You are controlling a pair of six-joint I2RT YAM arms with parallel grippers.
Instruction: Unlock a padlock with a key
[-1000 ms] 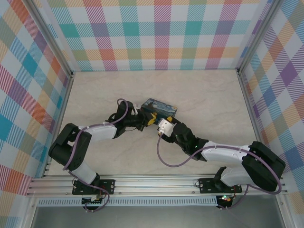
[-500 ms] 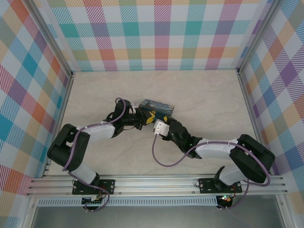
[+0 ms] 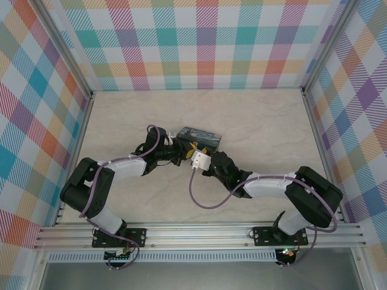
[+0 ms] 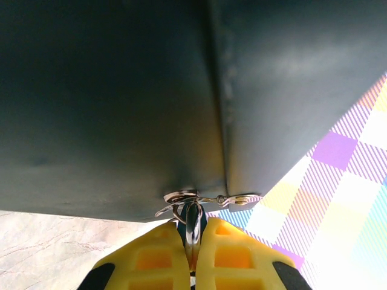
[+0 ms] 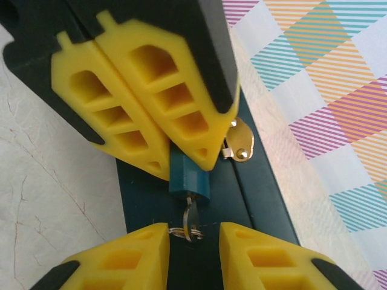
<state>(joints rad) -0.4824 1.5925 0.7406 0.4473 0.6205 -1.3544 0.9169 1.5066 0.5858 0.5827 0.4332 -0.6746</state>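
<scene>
- My right gripper (image 5: 193, 232), at the bottom of the frame with pads parted, straddles the key (image 5: 191, 212).
- The key's long axis runs straight up into the padlock (image 5: 188, 181) (mid-frame), which my left gripper (image 5: 181, 164) clamps.

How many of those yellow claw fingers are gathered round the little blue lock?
4. Two at top, the left gripper's, pinch the padlock; two at bottom, the right gripper's, stand apart, flanking the key.
</scene>
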